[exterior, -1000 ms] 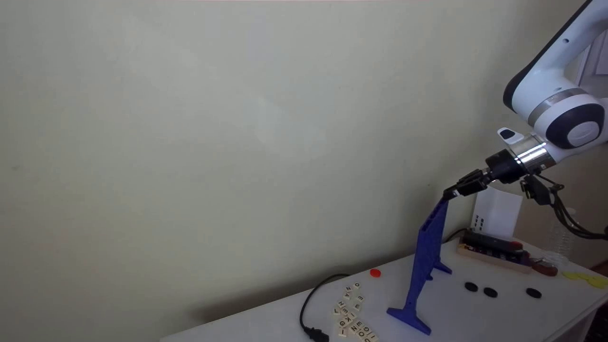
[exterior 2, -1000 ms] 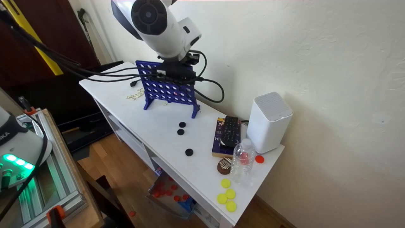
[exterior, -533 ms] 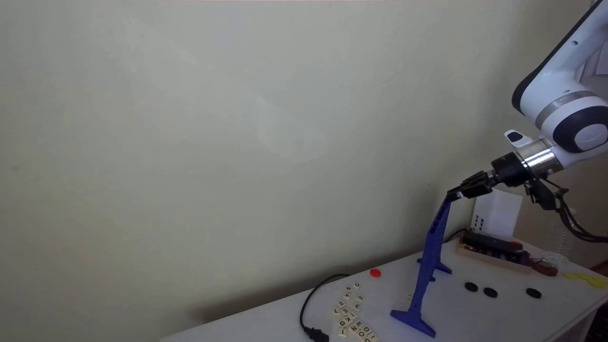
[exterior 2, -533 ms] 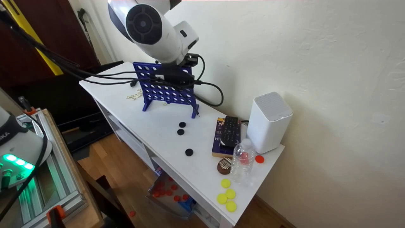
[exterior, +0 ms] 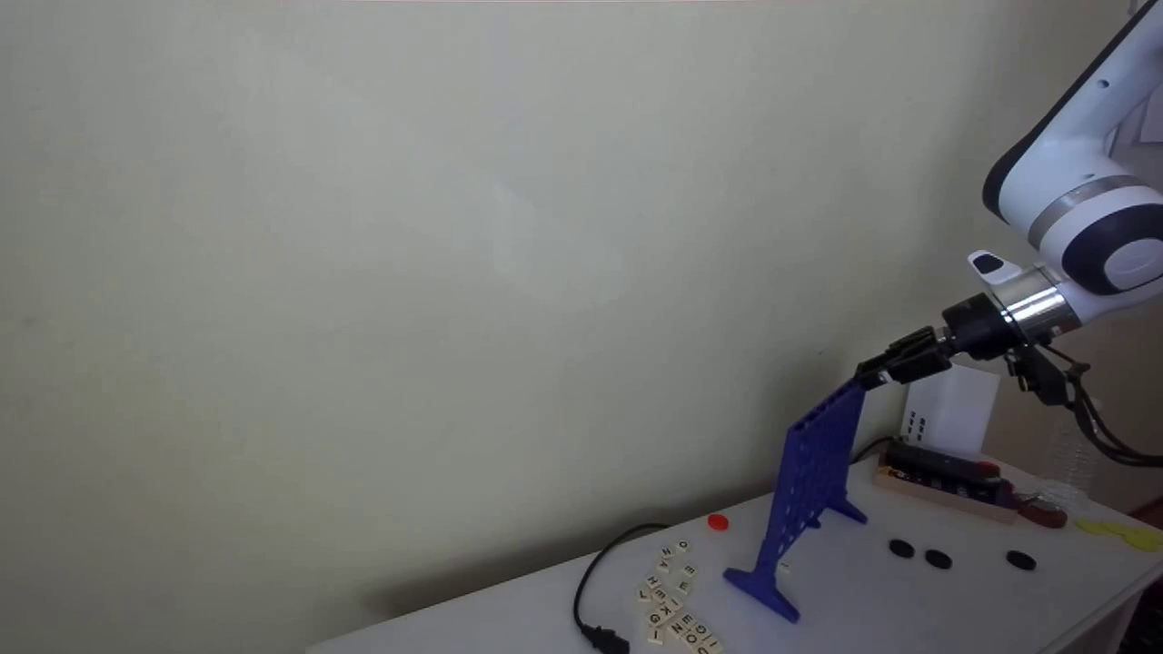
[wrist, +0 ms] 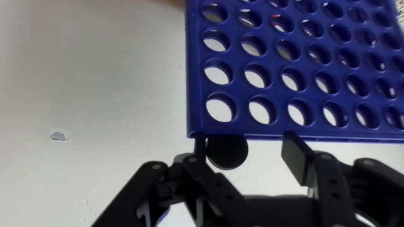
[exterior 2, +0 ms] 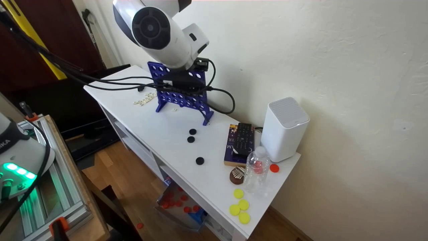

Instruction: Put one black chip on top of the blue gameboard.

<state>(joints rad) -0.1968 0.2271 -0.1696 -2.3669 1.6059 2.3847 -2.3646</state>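
In an exterior view, your gripper [exterior: 865, 378] is at the top of the blue gameboard [exterior: 815, 468]. In the wrist view, its fingers [wrist: 294, 153] stand wide — the black chip [wrist: 227, 153] is between, just beside one, at the gameboard's top corner. Probably you should withdraw straight back.

On the bench [exterior 2: 167, 134], a tall white box [exterior 2: 284, 134] stands near the corner by the wall [exterior 2: 354, 100], with a red chip [exterior 2: 274, 168] just beside it. Four yellow chips [exterior 2: 234, 210] lie near that end's front corner. A black remote [exterior 2: 243, 139] lies on a book [exterior 2: 229, 153]. Toward the other end are letter tiles [exterior: 666, 610].
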